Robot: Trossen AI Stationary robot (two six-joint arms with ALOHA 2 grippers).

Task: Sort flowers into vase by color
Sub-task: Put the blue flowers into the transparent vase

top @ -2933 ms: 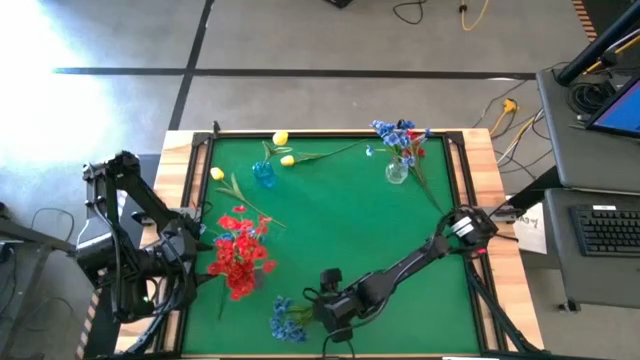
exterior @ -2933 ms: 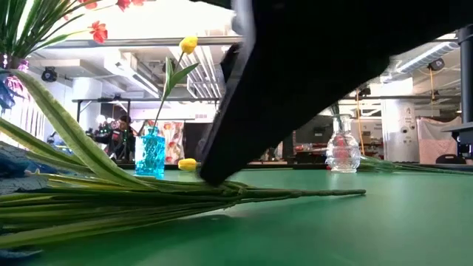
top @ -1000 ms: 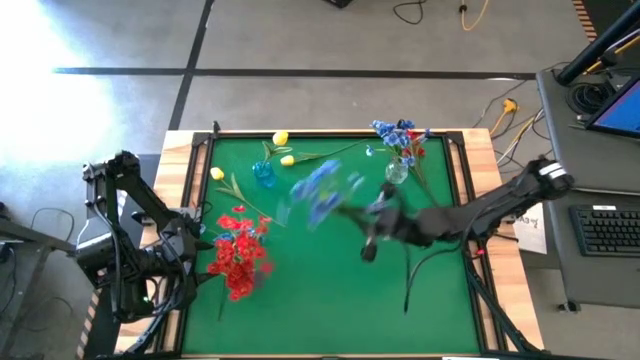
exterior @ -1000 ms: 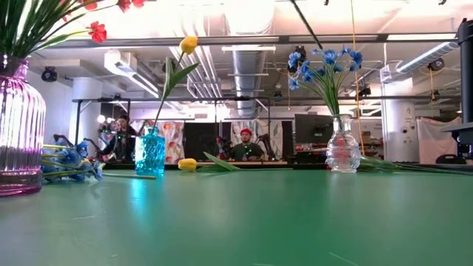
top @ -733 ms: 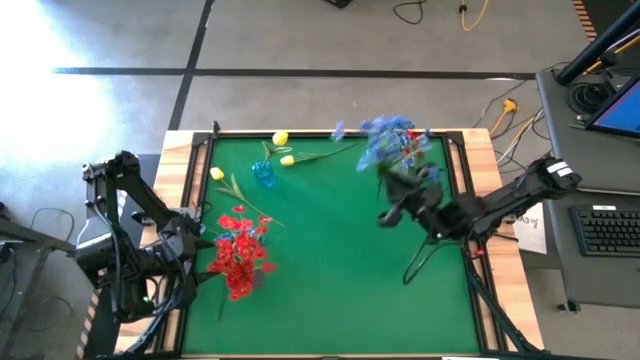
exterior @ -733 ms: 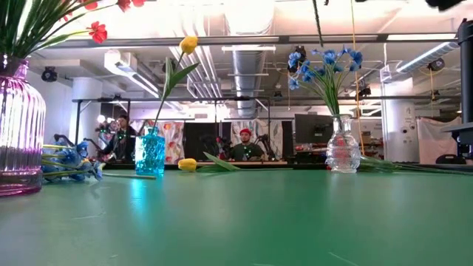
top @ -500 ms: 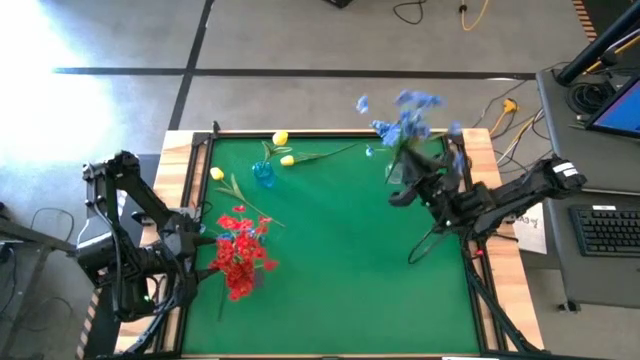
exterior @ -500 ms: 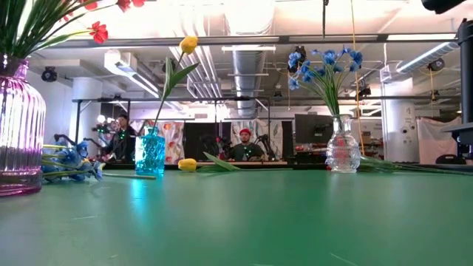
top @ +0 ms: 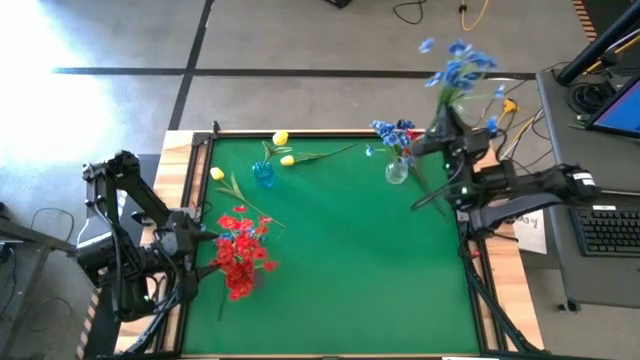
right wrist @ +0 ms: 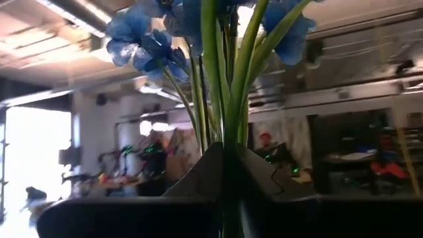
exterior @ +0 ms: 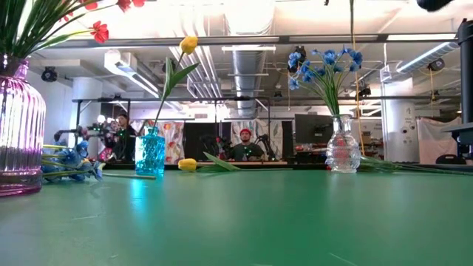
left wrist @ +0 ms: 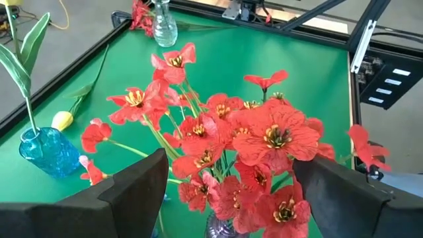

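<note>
My right gripper [top: 450, 138] is shut on a bunch of blue flowers [top: 455, 62], high over the table's far right corner, just right of the clear vase [top: 397, 172]. That vase holds more blue flowers [exterior: 325, 63]. A small blue vase [top: 264, 175] carries one yellow flower [exterior: 188, 44]; other yellow flowers [top: 288, 160] lie on the mat beside it. Red flowers [left wrist: 264, 132] stand in the purple vase [exterior: 18, 133] at the near left. My left gripper [left wrist: 228, 182] is open, one finger on either side of the red blossoms; I see no touch. My right gripper pinches the blue bunch's green stems [right wrist: 228, 112] between its two shut fingers [right wrist: 198, 178]. The fingers lie level, pointing toward the table's far edge, across the stems. The bunch stands upright and lifted clear, blossoms above the fingers, stem ends [top: 417, 203] hanging free below.
Loose blue blossoms [exterior: 70, 159] lie behind the purple vase. A loose stem [top: 240, 190] lies between the two left vases. Black rails [top: 462, 170] line the table's sides. A desk with a keyboard [top: 605, 230] stands on the right. People [exterior: 240, 144] sit beyond the far edge.
My right gripper has shut on the blue bunch and carried it from the table's near edge toward the far right corner and upward. The bunch has gone from lying on the mat, with its blossoms toward the left, to upright beside the clear vase.
</note>
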